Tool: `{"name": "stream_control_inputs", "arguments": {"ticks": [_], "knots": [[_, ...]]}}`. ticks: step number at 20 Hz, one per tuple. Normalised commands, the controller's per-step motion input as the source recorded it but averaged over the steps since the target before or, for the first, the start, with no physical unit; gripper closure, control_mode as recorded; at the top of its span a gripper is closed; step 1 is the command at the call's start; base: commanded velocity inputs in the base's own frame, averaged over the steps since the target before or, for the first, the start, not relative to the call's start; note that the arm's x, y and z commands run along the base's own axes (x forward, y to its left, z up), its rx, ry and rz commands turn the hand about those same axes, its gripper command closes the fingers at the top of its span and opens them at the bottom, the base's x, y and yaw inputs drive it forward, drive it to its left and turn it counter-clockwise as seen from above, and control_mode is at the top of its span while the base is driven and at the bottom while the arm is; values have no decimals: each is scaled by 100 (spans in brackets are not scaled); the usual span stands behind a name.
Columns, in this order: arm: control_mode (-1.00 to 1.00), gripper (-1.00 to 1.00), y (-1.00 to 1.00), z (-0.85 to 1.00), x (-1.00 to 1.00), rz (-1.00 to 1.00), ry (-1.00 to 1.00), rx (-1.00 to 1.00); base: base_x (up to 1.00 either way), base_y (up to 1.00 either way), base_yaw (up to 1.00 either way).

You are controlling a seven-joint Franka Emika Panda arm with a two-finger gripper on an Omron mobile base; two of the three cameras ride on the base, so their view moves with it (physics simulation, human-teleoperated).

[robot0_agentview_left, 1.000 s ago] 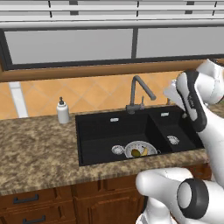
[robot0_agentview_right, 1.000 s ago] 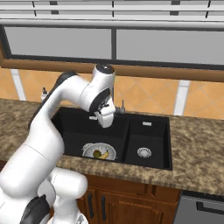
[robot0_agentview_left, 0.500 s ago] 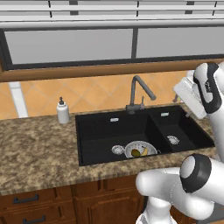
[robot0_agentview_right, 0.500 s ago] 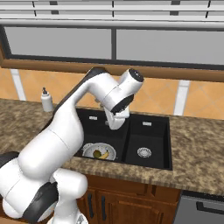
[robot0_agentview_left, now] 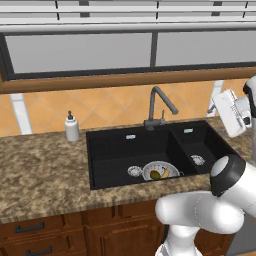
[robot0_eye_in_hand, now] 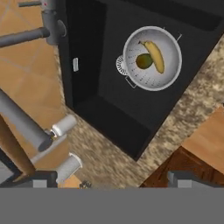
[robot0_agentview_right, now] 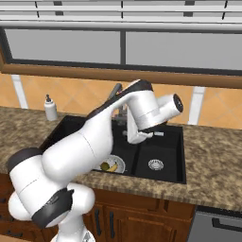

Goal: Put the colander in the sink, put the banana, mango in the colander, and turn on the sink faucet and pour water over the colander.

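Note:
The white-grey colander (robot0_eye_in_hand: 152, 58) sits in the large basin of the black sink (robot0_eye_in_hand: 131, 109), beside the silver drain (robot0_eye_in_hand: 120, 65). Inside it the yellow banana (robot0_eye_in_hand: 155, 56) and the olive-green mango (robot0_eye_in_hand: 144, 61) lie next to each other. From the left base the colander (robot0_agentview_left: 160, 171) is at the basin's front. The dark-grey faucet (robot0_agentview_left: 156, 100) stands behind the sink, and its spout's end is at the hand view's lower left. My gripper (robot0_eye_in_hand: 111, 181) is open and empty, high above the sink and apart from the faucet. My hand (robot0_agentview_left: 227, 114) hangs over the sink's right end.
A white soap dispenser (robot0_agentview_left: 72, 127) stands on the granite counter (robot0_agentview_left: 45, 170) left of the sink. A smaller right basin holds its own drain (robot0_agentview_left: 197, 160). Wooden cabinets run below the counter, with a window ledge above the tiled wall. My arm (robot0_agentview_right: 94, 137) crosses the sink.
My hand has swung to the right, off the spot above the basin near the faucet, and has turned. The colander and the fruit lie as before.

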Motion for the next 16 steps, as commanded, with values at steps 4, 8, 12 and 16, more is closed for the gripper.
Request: {"name": "stream_control_inputs", "arguments": {"ticks": [4,8,12,16], "knots": [[-100,-100,-18,-1,21,-10,-5,33,0,0,0],[-100,-100,-4,-4,21,-9,0,38,0,0,0],[-100,-100,0,-29,13,-8,1,32,0,0,0],[-100,-100,0,-50,14,-13,4,26,0,0,0]]}}
